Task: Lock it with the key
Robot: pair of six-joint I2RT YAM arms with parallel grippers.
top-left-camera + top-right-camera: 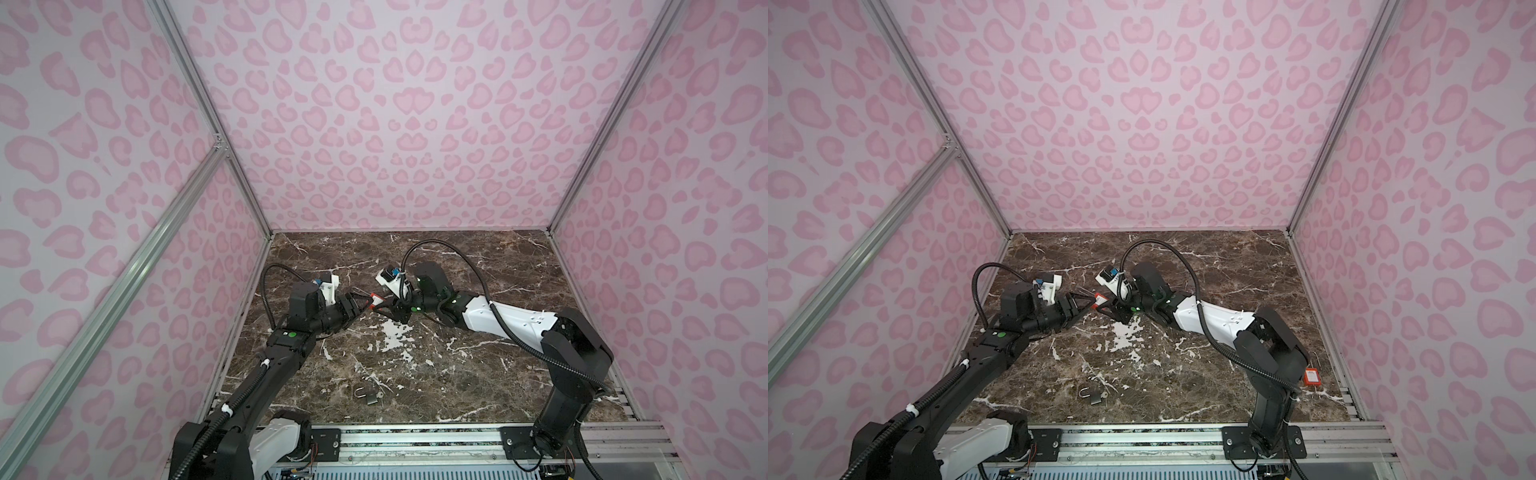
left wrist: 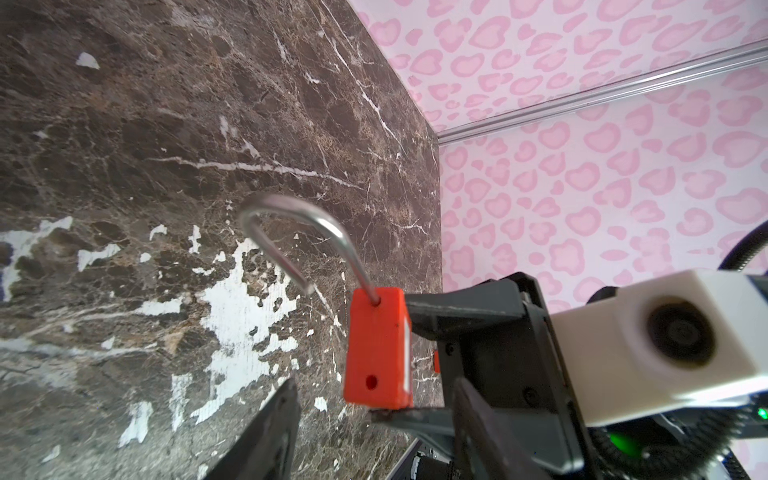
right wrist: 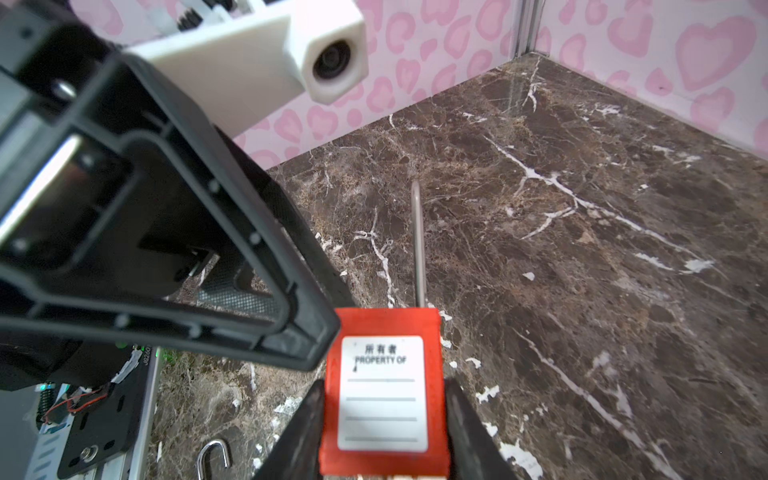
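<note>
We see the right end effector [image 3: 382, 436] clamped on a red padlock [image 3: 382, 390] above the counter's [image 1: 457, 374] middle, shackle [image 2: 291, 224] swung open; the left end effector [image 2: 374, 415], jaws apart, crowds close and could knock the padlock askew, and we spot no key.

This is a robotics lab test cell, not a lived-in room: an aluminium-profile frame [image 1: 124, 266] holds printed pink heart-pattern panels [image 1: 415, 124] around a marble-look counter [image 1: 457, 374], and a left arm [image 1: 274, 361] and right arm [image 1: 511, 322] are bolted to a slotted metal rail [image 1: 415, 436].
</note>
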